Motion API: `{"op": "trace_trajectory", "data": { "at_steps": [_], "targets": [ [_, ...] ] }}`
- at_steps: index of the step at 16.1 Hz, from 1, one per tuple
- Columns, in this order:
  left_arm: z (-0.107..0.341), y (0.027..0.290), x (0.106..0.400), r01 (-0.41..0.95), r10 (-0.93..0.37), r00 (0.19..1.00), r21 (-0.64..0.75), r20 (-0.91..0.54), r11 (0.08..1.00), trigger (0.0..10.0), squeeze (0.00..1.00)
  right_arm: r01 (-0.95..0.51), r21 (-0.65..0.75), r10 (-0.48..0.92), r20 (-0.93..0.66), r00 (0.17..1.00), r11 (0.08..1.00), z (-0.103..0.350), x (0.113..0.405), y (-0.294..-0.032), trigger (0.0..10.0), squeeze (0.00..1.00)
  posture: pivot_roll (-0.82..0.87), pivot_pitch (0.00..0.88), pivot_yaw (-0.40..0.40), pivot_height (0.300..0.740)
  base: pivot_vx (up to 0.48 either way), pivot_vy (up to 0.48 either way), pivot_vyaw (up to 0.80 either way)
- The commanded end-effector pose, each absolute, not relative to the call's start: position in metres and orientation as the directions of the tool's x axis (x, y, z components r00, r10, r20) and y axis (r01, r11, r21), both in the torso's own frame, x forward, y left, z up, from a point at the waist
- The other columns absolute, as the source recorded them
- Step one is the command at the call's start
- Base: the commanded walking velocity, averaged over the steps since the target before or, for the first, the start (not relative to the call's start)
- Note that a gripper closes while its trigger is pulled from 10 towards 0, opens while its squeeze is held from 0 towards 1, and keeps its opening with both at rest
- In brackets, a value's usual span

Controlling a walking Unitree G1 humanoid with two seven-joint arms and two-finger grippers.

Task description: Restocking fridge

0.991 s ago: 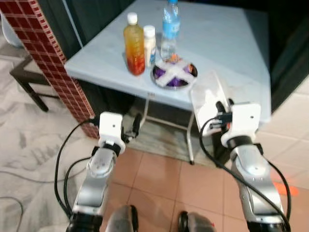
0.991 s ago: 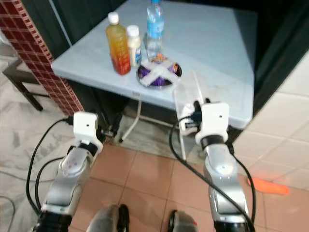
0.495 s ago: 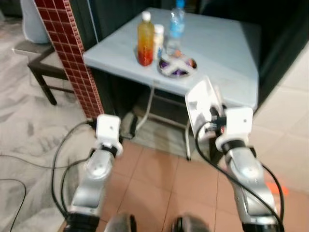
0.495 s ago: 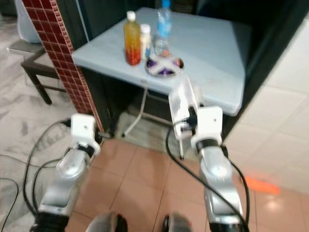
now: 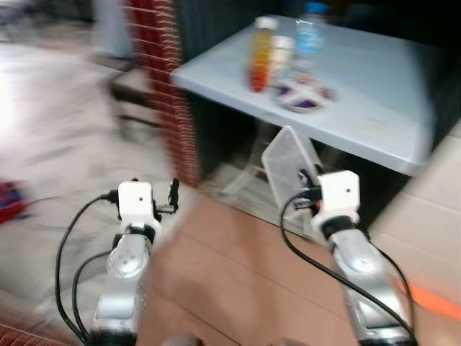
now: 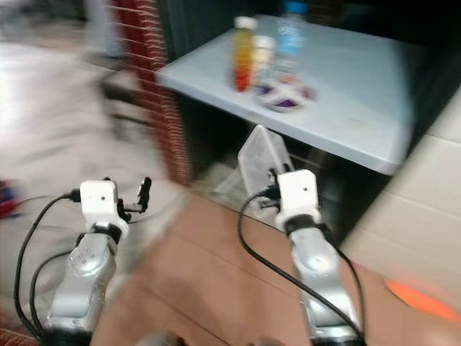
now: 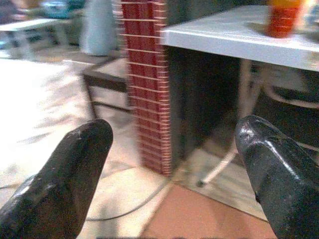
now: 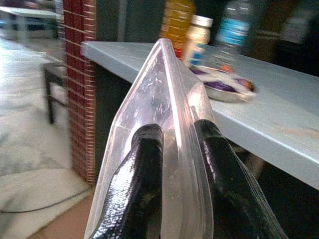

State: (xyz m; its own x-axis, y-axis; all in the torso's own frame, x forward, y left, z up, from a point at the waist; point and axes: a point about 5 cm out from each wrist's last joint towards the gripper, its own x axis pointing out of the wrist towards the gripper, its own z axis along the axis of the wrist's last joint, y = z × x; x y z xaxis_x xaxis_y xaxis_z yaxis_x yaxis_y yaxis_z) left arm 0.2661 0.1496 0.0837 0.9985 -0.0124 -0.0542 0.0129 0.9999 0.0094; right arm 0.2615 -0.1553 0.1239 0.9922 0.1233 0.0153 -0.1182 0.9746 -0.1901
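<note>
Right wrist view shows a clear plastic container (image 8: 164, 144) clamped between the right gripper (image 8: 179, 174) fingers, held in the air short of the pale table (image 5: 374, 101) carrying bottles (image 5: 261, 54), while the left gripper (image 7: 169, 164) hangs spread, holding nothing
</note>
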Motion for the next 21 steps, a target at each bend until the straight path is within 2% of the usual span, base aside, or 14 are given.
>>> {"op": "trace_trajectory", "data": {
  "at_steps": [1, 8, 12, 21],
  "targets": [
    [0.081, 0.152, 0.265, -0.009, 0.012, 0.998, 0.035, -0.065, 0.999, 10.0, 0.0, -0.13, -0.18, 0.136, 0.026, 0.99, 0.975, 0.126, 0.268, -0.152, 10.0, 0.0, 0.01, 0.0, 0.049, 0.74, 0.0, 0.0, 0.8],
    [0.077, 0.15, 0.263, -0.015, 0.019, 0.996, 0.043, -0.084, 0.999, 10.0, 0.0, -0.132, -0.194, 0.142, 0.036, 0.989, 0.972, 0.123, 0.271, -0.155, 10.0, 0.0, 0.01, 0.0, 0.045, 0.74, 0.0, 0.0, 0.8],
    [0.074, 0.152, 0.266, -0.016, 0.02, 0.995, 0.038, -0.102, 0.999, 10.0, 0.0, -0.106, -0.152, 0.11, 0.02, 0.994, 0.983, 0.114, 0.277, -0.158, 10.0, 0.0, 0.04, 0.0, 0.038, 0.74, 0.0, 0.0, 0.8],
    [0.084, 0.156, 0.268, -0.084, 0.088, 0.995, 0.067, -0.055, 0.994, 10.0, 0.0, -0.131, -0.141, 0.144, 0.081, 0.986, 0.981, 0.127, 0.297, -0.15, 10.0, 0.0, 0.07, 0.0, 0.017, 0.74, 0.0, 0.0, 0.7]
  ]
}}
